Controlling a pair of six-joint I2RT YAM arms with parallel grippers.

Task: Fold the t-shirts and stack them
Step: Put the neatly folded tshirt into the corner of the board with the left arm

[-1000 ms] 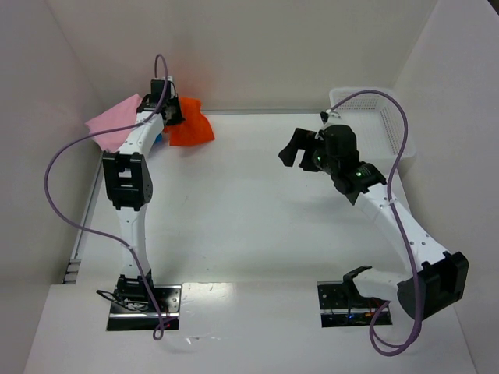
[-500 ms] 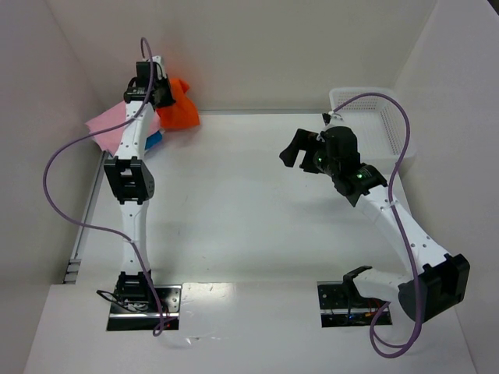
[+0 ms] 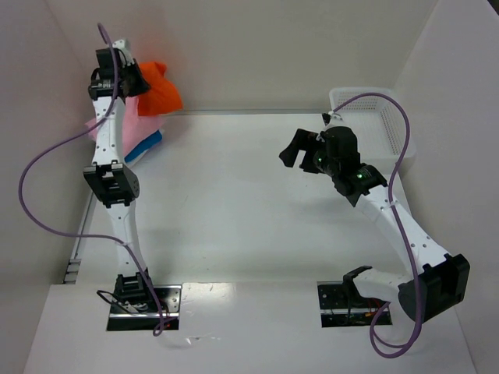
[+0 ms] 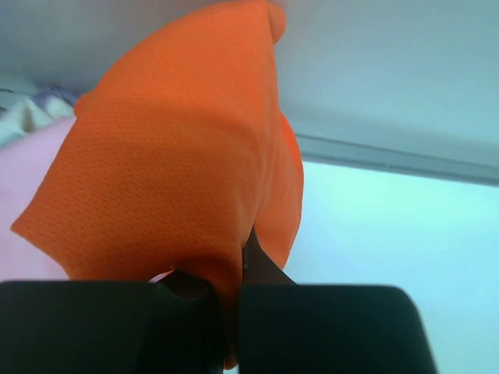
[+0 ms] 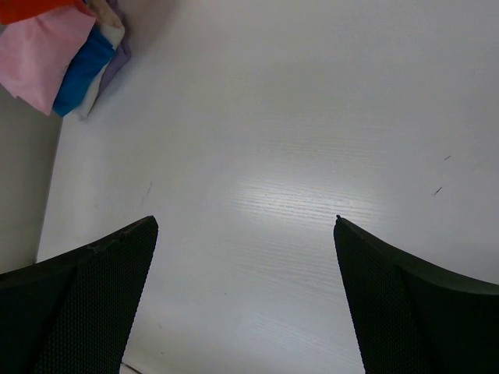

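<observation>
Left gripper point(image 4: 232, 274) clamps the orange t-shirt point(image 4: 179, 156), a pinch only its wrist view shows; overhead it hangs raised at 11 o'clock. Right gripper point(image 5: 245, 224) gapes empty over the surface point(image 5: 312, 117), pink t-shirt point(image 5: 35, 54) and blue t-shirt point(image 5: 82, 66) at its 10 o'clock.

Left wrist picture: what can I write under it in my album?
Left arm's jaws pinch the orange t-shirt and hold it up over the table, pink t-shirt beside it.
</observation>
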